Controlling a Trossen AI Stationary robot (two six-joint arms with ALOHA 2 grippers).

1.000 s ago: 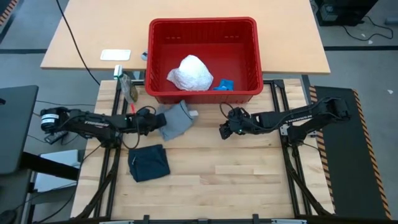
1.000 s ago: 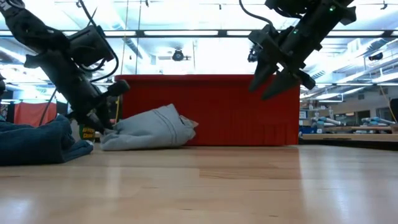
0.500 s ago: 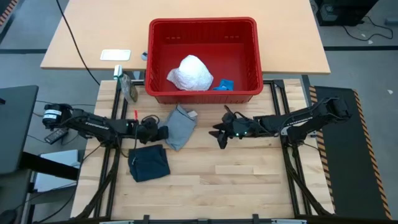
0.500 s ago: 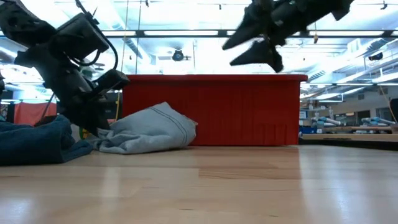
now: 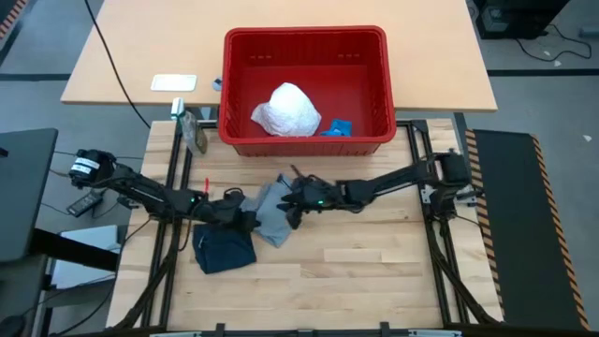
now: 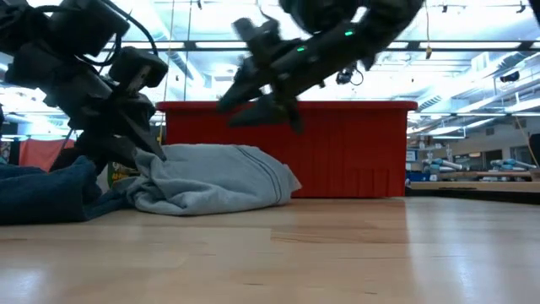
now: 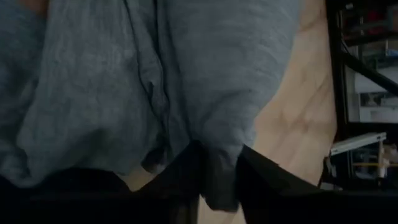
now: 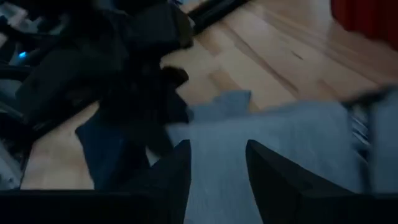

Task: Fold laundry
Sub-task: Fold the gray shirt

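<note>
A grey cloth (image 5: 271,213) lies bunched on the wooden table, in front of the red basket (image 5: 304,32). My left gripper (image 5: 247,219) is at the cloth's left end, opening on it. My right gripper (image 5: 295,204) hangs open just above the cloth's right part (image 6: 219,177), clear of it in the low view. A folded navy cloth (image 5: 223,249) lies on the table by the left gripper, nearer the front edge. A white crinkly cloth (image 5: 285,110) sits inside the basket. My left gripper is letting go of a bunched edge of the grey cloth (image 7: 217,177) between its two fingers (image 7: 186,183); how many layers, I cannot tell. It comes slanting down from the table's left (image 6: 143,143). The cloth rests on the table, slack and wrinkled beyond the fingers.
The red basket's front wall (image 6: 337,152) stands right behind the grey cloth. A small blue item (image 5: 337,126) lies in the basket. A white card (image 5: 174,82) and a small object (image 5: 194,131) sit at the far left. Bare wood spreads over the near and right table.
My left gripper has moved right and toward the near edge, dragging the grey cloth away from the basket toward the table's middle, where it now lies more spread out. My right gripper has swung left across the table and come over the grey cloth.
</note>
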